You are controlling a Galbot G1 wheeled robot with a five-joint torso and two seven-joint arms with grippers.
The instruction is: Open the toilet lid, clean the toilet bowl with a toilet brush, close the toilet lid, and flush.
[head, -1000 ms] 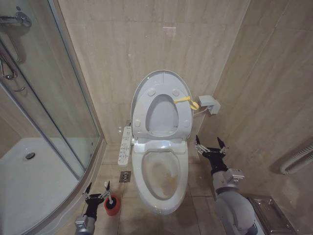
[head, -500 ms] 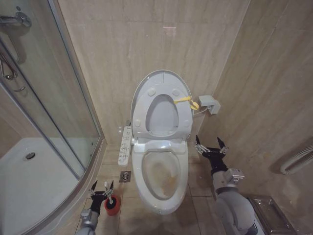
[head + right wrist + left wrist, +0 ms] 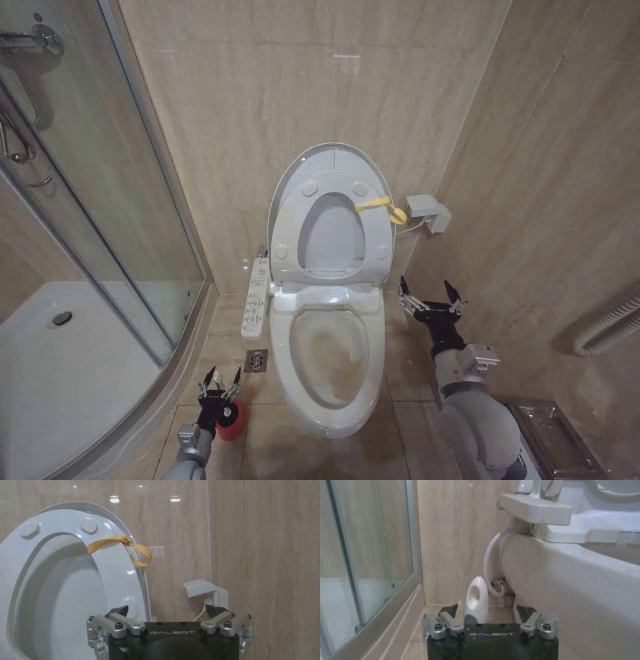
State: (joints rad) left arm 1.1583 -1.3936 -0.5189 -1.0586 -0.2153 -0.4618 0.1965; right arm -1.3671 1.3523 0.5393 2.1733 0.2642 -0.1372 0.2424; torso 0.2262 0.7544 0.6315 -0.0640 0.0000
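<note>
The toilet lid (image 3: pixel 326 154) stands upright against the wall, and the ring seat (image 3: pixel 288 228) leans raised in front of it. Below them the toilet bowl (image 3: pixel 335 362) lies uncovered, with yellowish-brown stains inside. My left gripper (image 3: pixel 221 385) hangs open low beside the bowl, right over the red cup holder (image 3: pixel 230 422). In the left wrist view the toilet brush's white looped handle (image 3: pixel 476 600) stands upright between the open left gripper's (image 3: pixel 487 614) fingers, with gaps on both sides. My right gripper (image 3: pixel 431 299) waits open to the right of the bowl.
A shower enclosure with glass panels (image 3: pixel 110 220) fills the left side, its curb close to the left arm. A control strip (image 3: pixel 256 297) hangs at the bowl's left. A yellow strap (image 3: pixel 380 206) loops on the seat, near a wall box (image 3: pixel 427 212).
My left gripper has moved right, toward the bowl, and now covers more of the red cup holder. The right arm has not moved.
</note>
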